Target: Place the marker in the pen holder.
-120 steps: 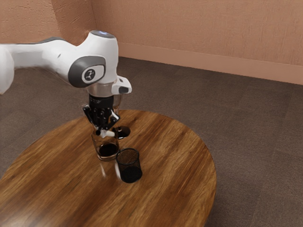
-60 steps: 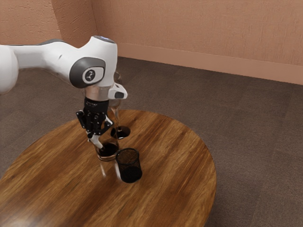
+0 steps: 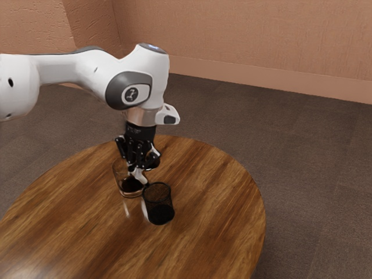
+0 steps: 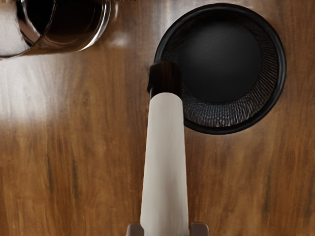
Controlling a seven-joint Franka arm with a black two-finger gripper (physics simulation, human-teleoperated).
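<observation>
Between the jaws, clamped on it from both sides, the marker is held aslant, dark tip at the rim of the holder just beyond them: grasp complete; alignment, insertion and release outstanding.

No word, number or brand name can be read. The white arm bears a round emblem, a dark device on a light ground, set within the dark grey cover of its joint; the device does not resolve into letters. The cap on top of the arm carries a small bluish mark, too small to make out. Faint pale marks on the black mount below the arm are likewise too small to read. In the wrist view, a short row of dark marks beside the glass is cut off by the upper edge and cannot be read.
</observation>
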